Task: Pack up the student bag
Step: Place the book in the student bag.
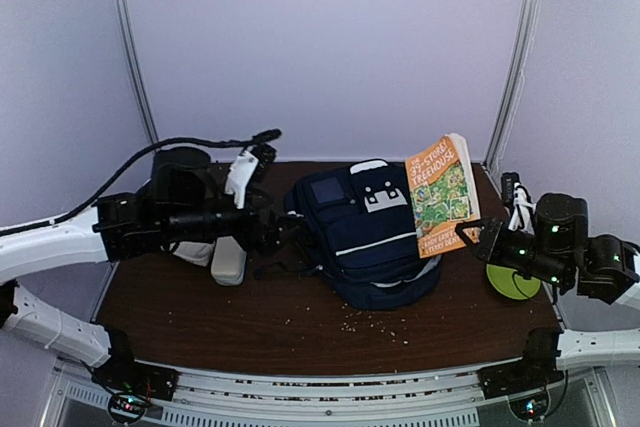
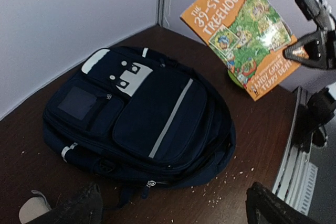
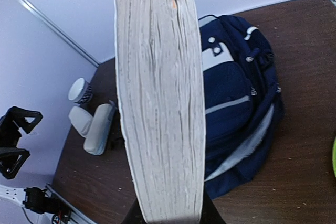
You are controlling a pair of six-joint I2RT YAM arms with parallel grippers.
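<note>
Now the right tool (image 1: pixel 468 235) is clamped on the lower corner of an orange book (image 1: pixel 442 192), holding it aloft by the right side of the student bag (image 1: pixel 360 237). The bag lies flat mid-worktop (image 1: pixel 250 317). By the bag's left edge the left tool (image 1: pixel 272 229) has its jaws apart.

One student bag (image 1: pixel 360 237), one orange book (image 1: pixel 442 195), one green disc (image 1: pixel 506 286), two pale cases (image 3: pixel 98 128), one small cup (image 3: pixel 80 90)

Student bag (image 3: pixel 233 85) partly behind book (image 3: pixel 160 93)
</note>
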